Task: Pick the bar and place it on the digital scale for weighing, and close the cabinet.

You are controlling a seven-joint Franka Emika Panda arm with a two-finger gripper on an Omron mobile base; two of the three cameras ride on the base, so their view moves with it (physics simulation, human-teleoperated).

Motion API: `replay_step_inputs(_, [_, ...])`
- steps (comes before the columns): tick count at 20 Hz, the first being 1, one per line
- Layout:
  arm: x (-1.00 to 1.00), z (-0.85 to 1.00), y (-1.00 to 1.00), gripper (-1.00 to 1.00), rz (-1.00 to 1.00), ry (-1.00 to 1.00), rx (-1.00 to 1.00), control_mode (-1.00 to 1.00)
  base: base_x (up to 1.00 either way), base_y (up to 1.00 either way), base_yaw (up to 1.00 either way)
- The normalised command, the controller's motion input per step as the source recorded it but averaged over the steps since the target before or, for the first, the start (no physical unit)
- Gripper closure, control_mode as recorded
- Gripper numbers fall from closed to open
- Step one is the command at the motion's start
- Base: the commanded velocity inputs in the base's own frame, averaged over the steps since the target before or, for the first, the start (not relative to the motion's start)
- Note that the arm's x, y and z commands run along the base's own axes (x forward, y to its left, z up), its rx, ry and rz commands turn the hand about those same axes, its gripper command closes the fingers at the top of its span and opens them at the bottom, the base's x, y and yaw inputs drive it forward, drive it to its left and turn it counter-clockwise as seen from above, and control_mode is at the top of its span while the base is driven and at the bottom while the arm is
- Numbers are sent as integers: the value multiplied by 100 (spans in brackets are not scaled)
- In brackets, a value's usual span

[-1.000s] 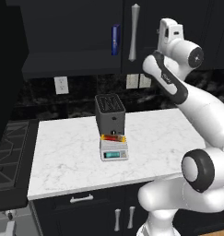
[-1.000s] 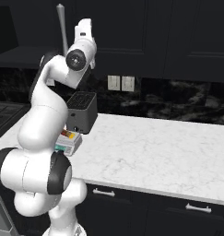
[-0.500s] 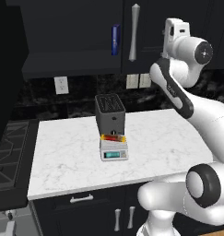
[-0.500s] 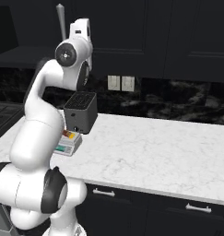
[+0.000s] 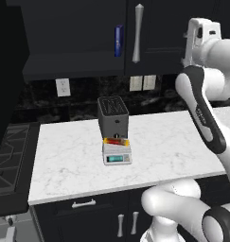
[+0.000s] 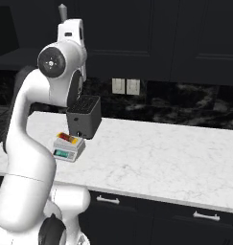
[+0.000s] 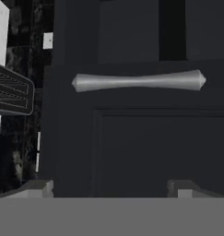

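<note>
Red-orange-yellow wrapped bar (image 5: 116, 141) lay on the small white-grey digital scale (image 5: 117, 153); black wall cabinet (image 7: 132, 138) remained unclosed; end effector (image 7: 111, 188) spread, empty, facing its silver handle (image 7: 138, 81).

Matt black cabinet (image 7: 132, 147) with satin metal handle (image 7: 138, 81); glossy veined marble counter (image 5: 168, 142).

Count, as seen:
- bar (image 5: 115, 141): 1
- digital scale (image 5: 117, 154): 1
- dark slotted box (image 5: 112, 117): 1
- blue box (image 5: 118, 41): 1
- long silver cabinet handle (image 5: 137, 33): 1
- wall outlets: 3 — single (image 5: 62, 87), pair (image 5: 142, 83)
- drawer pulls below surface (image 5: 64, 160): 3 in left base view
</note>
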Motion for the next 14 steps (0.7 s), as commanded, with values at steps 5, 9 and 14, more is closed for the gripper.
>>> replay_step_inputs(5, [-100,-19,0,-100,12,-25,-4,-100,0,0,0])
replay_step_inputs(9, [-100,-20,13,-100,11,-46,-12,-100,0,0,0])
replay_step_inputs(14, [-100,-7,64,-100,2,-50,-3,-100,0,0,0])
